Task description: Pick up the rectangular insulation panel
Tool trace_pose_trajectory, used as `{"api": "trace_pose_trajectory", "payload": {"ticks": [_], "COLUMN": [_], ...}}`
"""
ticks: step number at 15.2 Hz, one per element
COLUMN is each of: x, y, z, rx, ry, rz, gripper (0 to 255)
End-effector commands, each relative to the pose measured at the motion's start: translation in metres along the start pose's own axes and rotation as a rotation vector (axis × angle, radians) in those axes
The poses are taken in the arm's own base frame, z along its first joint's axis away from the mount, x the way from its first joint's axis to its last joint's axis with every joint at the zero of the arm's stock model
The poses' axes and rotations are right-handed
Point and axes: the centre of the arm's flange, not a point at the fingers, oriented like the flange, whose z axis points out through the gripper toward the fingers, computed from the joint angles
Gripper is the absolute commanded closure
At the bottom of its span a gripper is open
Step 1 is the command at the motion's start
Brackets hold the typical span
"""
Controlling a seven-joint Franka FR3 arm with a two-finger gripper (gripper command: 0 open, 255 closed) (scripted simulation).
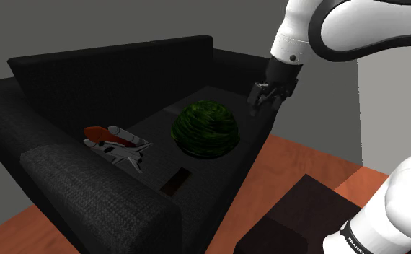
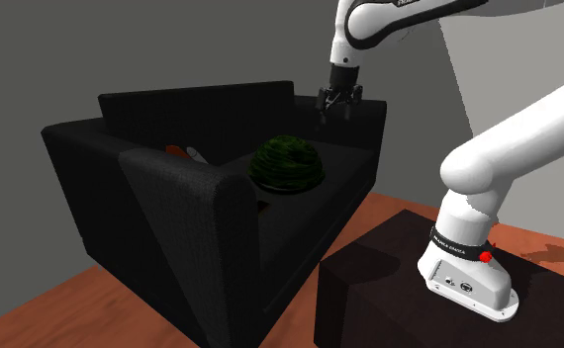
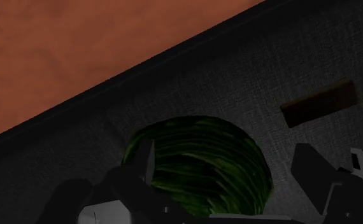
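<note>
There's the panel (image 1: 177,179): a thin, flat, dark brown rectangle lying on the black sofa's (image 1: 89,195) seat, set back from the front edge. It sits apart from the green striped ball (image 1: 205,130), with bare cushion around it. The gripper (image 1: 265,99) hovers above the ball, fingers spread wide and holding nothing.

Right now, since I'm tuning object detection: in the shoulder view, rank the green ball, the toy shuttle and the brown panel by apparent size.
1. green ball, the bulkiest.
2. toy shuttle, about as long but slimmer.
3. brown panel, a small flat slab, clearly smallest.
</note>
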Motion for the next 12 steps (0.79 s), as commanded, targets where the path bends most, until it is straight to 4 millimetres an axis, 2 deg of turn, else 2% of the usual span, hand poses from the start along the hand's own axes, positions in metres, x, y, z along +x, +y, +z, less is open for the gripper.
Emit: {"api": "trace_pose_trajectory", "payload": {"ticks": [1,12], "x": [-0.001,0.018], "y": [-0.018,-0.114], "z": [0.019,0.126], "rx": [0.001,0.001], "ry": [-0.007,-0.047], "rz": [0.065,0.393], "gripper": [0,0]}}
